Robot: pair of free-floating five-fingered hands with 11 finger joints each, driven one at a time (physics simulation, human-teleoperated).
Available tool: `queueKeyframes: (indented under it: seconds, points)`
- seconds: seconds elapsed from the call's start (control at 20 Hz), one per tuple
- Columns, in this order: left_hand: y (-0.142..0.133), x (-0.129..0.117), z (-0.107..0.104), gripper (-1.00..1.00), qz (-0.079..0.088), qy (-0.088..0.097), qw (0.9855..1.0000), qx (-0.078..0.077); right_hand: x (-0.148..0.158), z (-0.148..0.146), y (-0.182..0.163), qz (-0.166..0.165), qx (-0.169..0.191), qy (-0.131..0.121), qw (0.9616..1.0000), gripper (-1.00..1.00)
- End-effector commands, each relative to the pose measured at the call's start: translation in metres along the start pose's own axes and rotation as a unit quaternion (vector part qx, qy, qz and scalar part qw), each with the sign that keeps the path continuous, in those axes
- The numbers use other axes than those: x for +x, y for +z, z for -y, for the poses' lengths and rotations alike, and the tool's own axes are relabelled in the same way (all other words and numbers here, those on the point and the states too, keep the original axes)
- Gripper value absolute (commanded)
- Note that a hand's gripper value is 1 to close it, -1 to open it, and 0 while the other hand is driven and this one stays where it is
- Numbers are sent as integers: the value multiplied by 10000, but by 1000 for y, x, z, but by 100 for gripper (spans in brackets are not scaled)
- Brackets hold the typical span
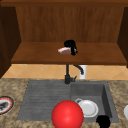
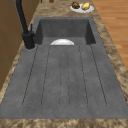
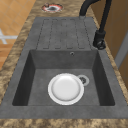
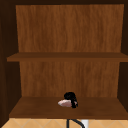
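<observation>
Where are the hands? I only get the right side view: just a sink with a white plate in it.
Observer: The left hand is up at the cabinet's lower shelf, above the faucet.
Operator: Is it holding something?
Observer: Yes, its fingers seem to curl round one end of a pale pink thing.
Operator: And the other one?
Observer: The right hand shows at the near edge of the sink, right of a red ball.
</observation>
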Motion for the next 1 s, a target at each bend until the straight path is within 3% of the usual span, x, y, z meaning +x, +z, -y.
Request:
queueKeyframes:
  seconds: [0.0, 0.15, 0.6, 0.7, 0.75, 0.95]
  points:
    - [3, -12, 1, 100, 499, 2, 9985, -223, 0, 0, 0, 0, 0, 0, 10000, 0]
    - [6, -17, 9, 100, 573, 74, 9979, -293, 0, 0, 0, 0, 0, 0, 10000, 0]
    - [14, -29, 26, 100, 593, 137, 9978, -255, 0, 0, 0, 0, 0, 0, 10000, 0]
    - [15, -40, 22, 100, 493, 120, 9986, -142, 0, 0, 0, 0, 0, 0, 10000, 0]
    - [13, -47, 15, 100, 329, 93, 9994, -102, 0, 0, 0, 0, 0, 0, 10000, 0]
    - [-7, -54, -5, 100, 139, 7, 9999, -98, 0, 0, 0, 0, 0, 0, 10000, 0]
